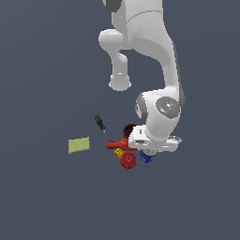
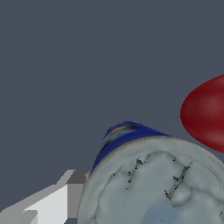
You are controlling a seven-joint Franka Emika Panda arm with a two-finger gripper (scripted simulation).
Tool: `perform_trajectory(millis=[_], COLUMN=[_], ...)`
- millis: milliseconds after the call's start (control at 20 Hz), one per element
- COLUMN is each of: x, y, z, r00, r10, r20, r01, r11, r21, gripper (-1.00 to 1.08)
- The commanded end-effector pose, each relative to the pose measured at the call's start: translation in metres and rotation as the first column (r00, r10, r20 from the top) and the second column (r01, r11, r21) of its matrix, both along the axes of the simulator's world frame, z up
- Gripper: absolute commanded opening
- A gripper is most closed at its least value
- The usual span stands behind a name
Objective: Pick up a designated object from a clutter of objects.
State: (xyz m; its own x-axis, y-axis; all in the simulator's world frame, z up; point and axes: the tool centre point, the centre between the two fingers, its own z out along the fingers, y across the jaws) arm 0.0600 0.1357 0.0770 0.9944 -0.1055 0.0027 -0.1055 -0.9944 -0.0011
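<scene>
The blue can (image 1: 146, 156) stands on the dark counter (image 1: 47, 197) at the edge of the clutter nearest the exterior view's right, directly under the arm's hand (image 1: 151, 151). In the wrist view its pale grey-white top (image 2: 162, 188) fills the near field, with one white finger (image 2: 52, 203) just beside its wall; whether the hand grips it I cannot tell. A red round fruit (image 1: 128, 160) sits just beside the can. Past it lie a red elongated tool (image 1: 117, 144), a yellow block (image 1: 119, 152) and a dark red cup (image 1: 129, 129). A black screwdriver (image 1: 100, 123) and a yellow sponge (image 1: 78, 145) lie apart.
</scene>
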Motion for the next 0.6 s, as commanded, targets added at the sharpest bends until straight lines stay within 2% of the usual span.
perform_trajectory(millis=[0,550], x=[-0.001,-0.014], y=[0.000,-0.005], z=[-0.001,0.022], r00=[1.000,1.000], r10=[0.000,0.000], r20=[-0.002,-0.002], r01=[0.000,0.000], r11=[1.000,1.000], r21=[-0.001,-0.001], gripper=[-1.00,-1.00])
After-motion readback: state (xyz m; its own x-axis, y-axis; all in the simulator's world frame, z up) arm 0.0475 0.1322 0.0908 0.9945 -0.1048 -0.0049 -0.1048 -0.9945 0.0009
